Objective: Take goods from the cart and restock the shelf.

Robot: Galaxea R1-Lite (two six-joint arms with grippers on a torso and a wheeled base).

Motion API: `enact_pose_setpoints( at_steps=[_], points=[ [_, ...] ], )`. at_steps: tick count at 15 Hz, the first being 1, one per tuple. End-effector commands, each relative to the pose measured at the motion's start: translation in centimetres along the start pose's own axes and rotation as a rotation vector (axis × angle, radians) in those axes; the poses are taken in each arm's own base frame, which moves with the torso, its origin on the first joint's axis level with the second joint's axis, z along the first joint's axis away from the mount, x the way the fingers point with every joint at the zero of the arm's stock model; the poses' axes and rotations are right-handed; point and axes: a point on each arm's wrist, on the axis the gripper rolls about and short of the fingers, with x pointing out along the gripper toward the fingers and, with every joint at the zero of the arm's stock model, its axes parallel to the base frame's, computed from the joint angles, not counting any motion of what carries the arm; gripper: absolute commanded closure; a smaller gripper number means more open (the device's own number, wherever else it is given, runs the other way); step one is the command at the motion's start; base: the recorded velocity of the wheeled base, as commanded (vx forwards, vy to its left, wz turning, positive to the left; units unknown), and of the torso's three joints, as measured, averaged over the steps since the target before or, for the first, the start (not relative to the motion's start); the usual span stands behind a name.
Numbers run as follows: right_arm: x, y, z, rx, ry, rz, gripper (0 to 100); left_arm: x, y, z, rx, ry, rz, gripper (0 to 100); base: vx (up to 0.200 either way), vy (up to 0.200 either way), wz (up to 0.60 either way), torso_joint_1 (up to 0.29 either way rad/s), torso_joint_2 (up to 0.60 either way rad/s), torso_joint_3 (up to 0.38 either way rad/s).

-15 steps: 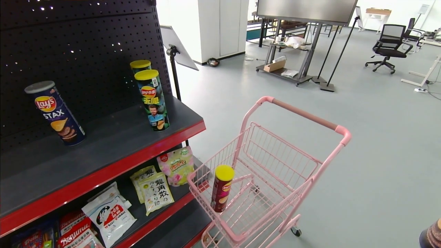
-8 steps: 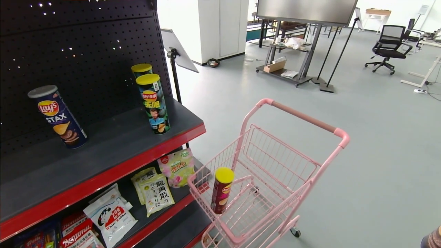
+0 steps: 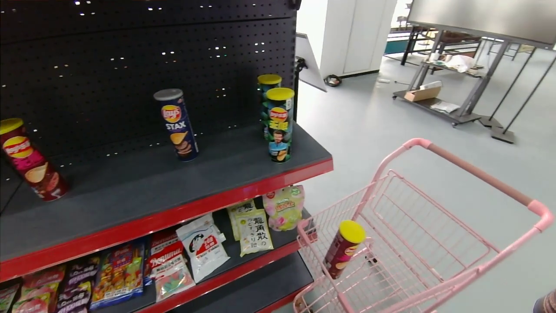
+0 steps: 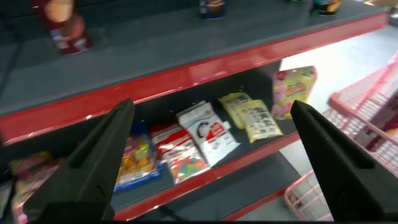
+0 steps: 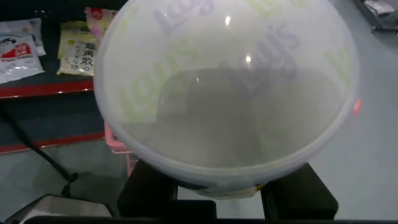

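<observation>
A chip can with a pale translucent lid (image 5: pixel 227 93) sits upright in my right gripper (image 5: pixel 227 194), which is shut on it; its dark body also peeks in at the corner (image 3: pixel 548 302). The pink cart (image 3: pixel 473 174) stands to the right of the shelf and holds a maroon can with a yellow lid (image 3: pixel 344 248) at its near-left corner. On the upper shelf board (image 3: pixel 173 187) stand a red can (image 3: pixel 30 163), a blue can (image 3: pixel 178 126) and two green cans (image 3: pixel 279 126). My left gripper (image 4: pixel 212 106) is open, facing the shelf's red front edge (image 4: pixel 186 71), with nothing between its fingers.
The lower shelf (image 3: pixel 260 261) is packed with snack bags (image 3: pixel 204 250). Wide bare stretches lie between the cans on the upper board. Behind the cart are grey floor and a wheeled stand (image 3: pixel 438 102).
The head camera has swung left, so the whole picture shifted right and the red can at the shelf's left came into view. Cans and cart keep their places.
</observation>
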Motion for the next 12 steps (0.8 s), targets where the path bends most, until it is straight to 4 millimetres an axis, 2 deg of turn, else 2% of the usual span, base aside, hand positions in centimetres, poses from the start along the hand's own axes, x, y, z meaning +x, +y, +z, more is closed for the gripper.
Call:
enact_pose_setpoints(
  at_steps=[1,5,9,12],
  points=[
    [0.0,0.0,0.0,0.001,-0.001,0.000,100,0.0,0.0,0.0,0.000,0.000,0.000,0,0.000,0.000,0.60,0.002,0.00,-0.002],
    [-0.2,0.0,-0.3,0.000,-0.010,0.000,100,0.0,0.0,0.0,0.000,0.002,0.002,0,0.000,0.000,0.60,0.005,0.00,0.000],
    [-1.6,-0.2,-1.1,0.003,-0.092,-0.003,100,0.0,0.0,0.0,-0.002,0.002,0.000,0,0.000,0.000,0.00,0.000,0.00,0.000],
    [-3.3,-0.3,-3.1,0.025,-0.200,0.004,100,0.0,0.0,0.0,0.000,0.002,0.000,0,0.000,0.000,0.00,0.000,0.00,0.000]
  ],
)
